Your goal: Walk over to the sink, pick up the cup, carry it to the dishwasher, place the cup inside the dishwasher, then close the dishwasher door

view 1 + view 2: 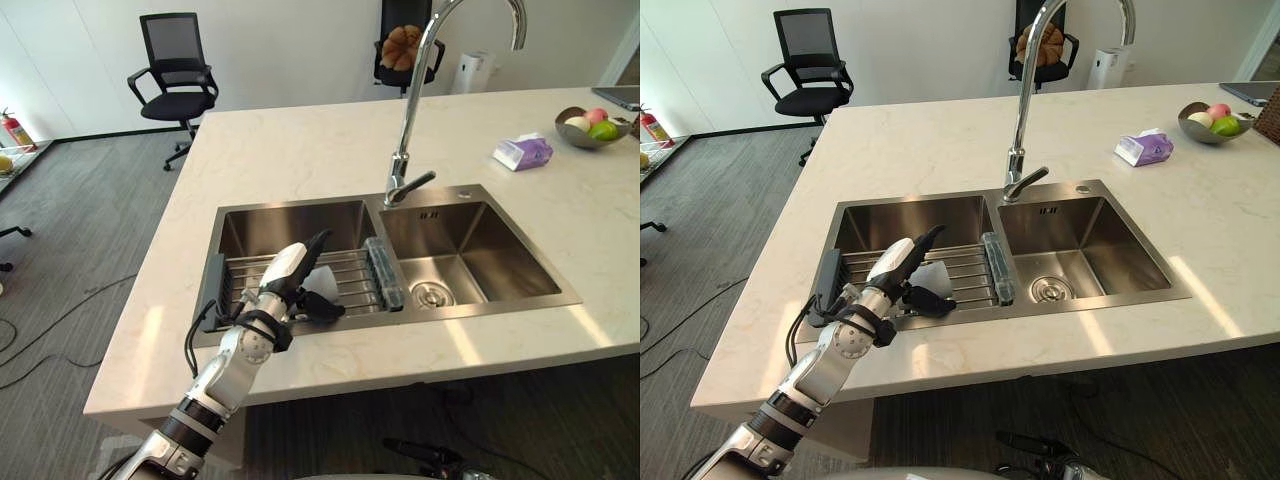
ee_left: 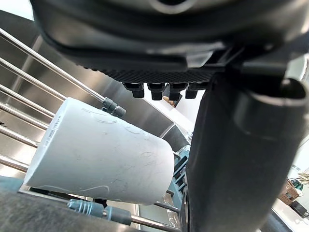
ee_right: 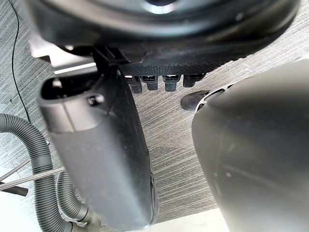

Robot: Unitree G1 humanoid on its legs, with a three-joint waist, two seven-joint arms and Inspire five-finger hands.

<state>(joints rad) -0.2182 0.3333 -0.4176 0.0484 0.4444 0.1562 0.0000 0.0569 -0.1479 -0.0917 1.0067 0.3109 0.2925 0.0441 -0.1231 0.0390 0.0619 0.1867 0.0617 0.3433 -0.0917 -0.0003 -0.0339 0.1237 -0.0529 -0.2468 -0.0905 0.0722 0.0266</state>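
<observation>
Left wrist view: cup (image 2: pixel 101 154) lies on its side on rack (image 1: pixel 352 272) in sink (image 1: pixel 290 225), left basin. left robot hand (image 1: pixel 283 292) just beside it, fingers apart, no grip. right robot hand (image 3: pixel 159 34) fingers apart, holding nothing, over floor (image 3: pixel 169 145).

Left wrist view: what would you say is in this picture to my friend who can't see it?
A white cup lies on its side on the metal bars of a sink rack. The robot's dark left hand hangs close by it, fingers open and thumb beside the cup, not holding it yet.
</observation>
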